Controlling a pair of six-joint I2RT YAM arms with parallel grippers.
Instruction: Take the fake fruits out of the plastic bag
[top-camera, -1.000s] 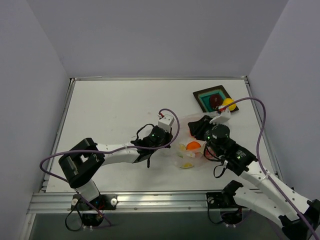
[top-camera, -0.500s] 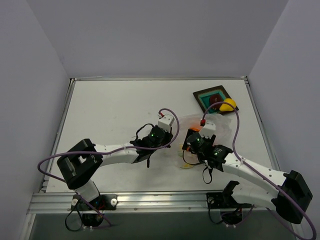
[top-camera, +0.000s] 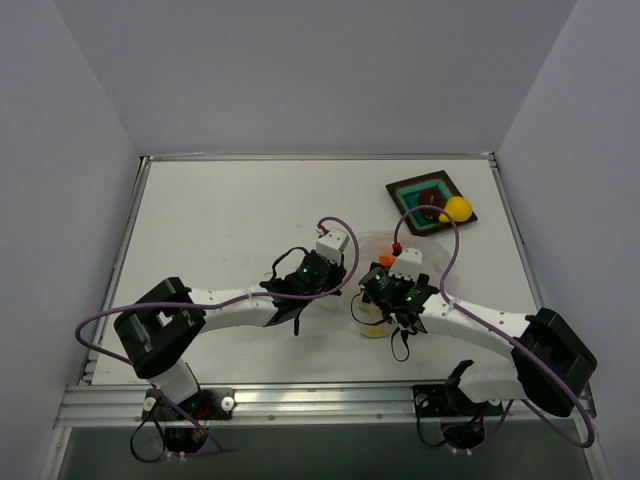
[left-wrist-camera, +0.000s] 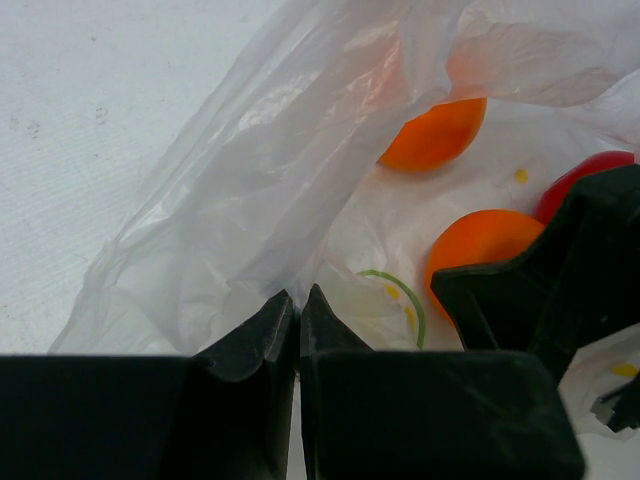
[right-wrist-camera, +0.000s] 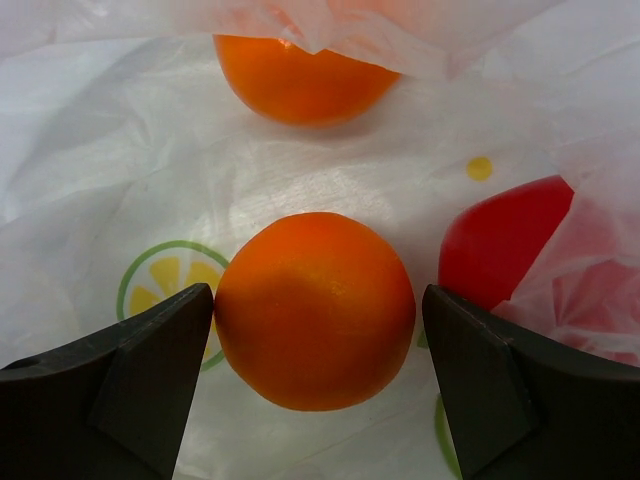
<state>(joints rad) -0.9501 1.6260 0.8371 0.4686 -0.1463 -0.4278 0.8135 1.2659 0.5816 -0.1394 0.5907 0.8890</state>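
White worktop (top-camera: 220, 220), plain grey walls (top-camera: 300, 70), both arms meeting mid-worktop at the bag (left-wrist-camera: 250, 150).

Left tool (left-wrist-camera: 298, 300) is shut tight, fingertips pinched on a fold of the bag's near edge. Likely reason: it pins the film and keeps the mouth lifted so the other arm can get in.

Right tool (right-wrist-camera: 315, 305) is inside the bag mouth, spread wide, one finger on each side of the near orange (right-wrist-camera: 315, 310). The left finger sits just beside the fruit and the right finger shows a small gap, so there is no squeeze yet. The fruit sits centred between the fingers, so closing looks like the next step.

Far orange (right-wrist-camera: 300, 80) lies deeper in the bag, partly under a flap of film and apart from the near one. A red shape (right-wrist-camera: 500, 235) shows at the right under the plastic; can't tell what it is.

Pear (top-camera: 458, 210) and apple (top-camera: 431, 200) are out of the bag: the pear sits at the right edge of the tray (top-camera: 405, 190) at the far right of the worktop, the apple on its centre. So the job looks about half done, with two oranges left.

Risk: the glossy ball may roll on the slick film, or the film may get caught in the grip.
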